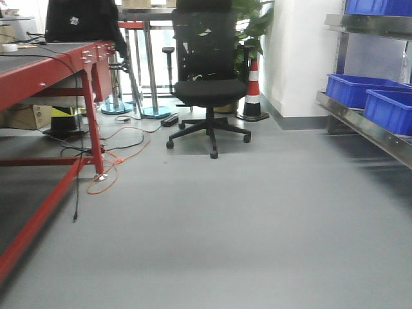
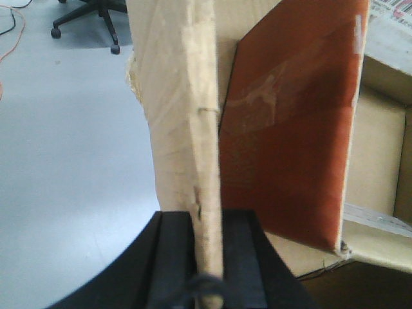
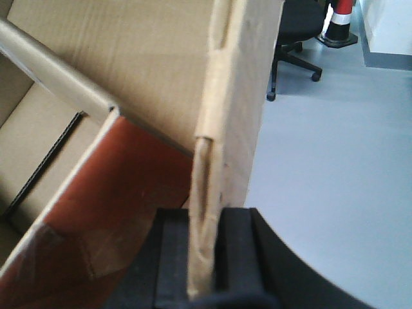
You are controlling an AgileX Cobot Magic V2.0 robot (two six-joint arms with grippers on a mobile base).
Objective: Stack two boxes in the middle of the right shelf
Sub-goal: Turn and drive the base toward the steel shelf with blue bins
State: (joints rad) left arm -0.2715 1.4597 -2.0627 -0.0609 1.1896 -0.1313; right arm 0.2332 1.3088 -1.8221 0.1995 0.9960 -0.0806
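Between your left fingers (image 2: 172, 257): the upright wall of the cardboard box (image 2: 183, 116), seen edge-on. Your left gripper (image 2: 207, 264) is clamped on it, one pad on each face.
Right of the left fingers: a reddish-brown flap (image 2: 290, 129) with a patch of clear tape, angled over the box's open inside.
Left of the left fingers: grey floor (image 2: 71, 161), with the base of the office chair (image 2: 96, 13) far off at the top.
Between your right fingers (image 3: 172, 257): a doubled cardboard wall. Your right gripper (image 3: 205, 261) is pinched tight on it.
Left of the right fingers: the open inside of a box and another reddish-brown flap.
Right of the right fingers: bare floor, then the chair and a striped cone (image 3: 341, 26) beyond.
One box or two: you cannot tell whether both grippers hold the same carton.
Shelf (image 1: 360, 122): along the right edge of the front view, carrying blue bins (image 1: 360, 87). You cannot tell where it lies relative to your fingers.
Red table (image 1: 51, 71): at the left of the front view.
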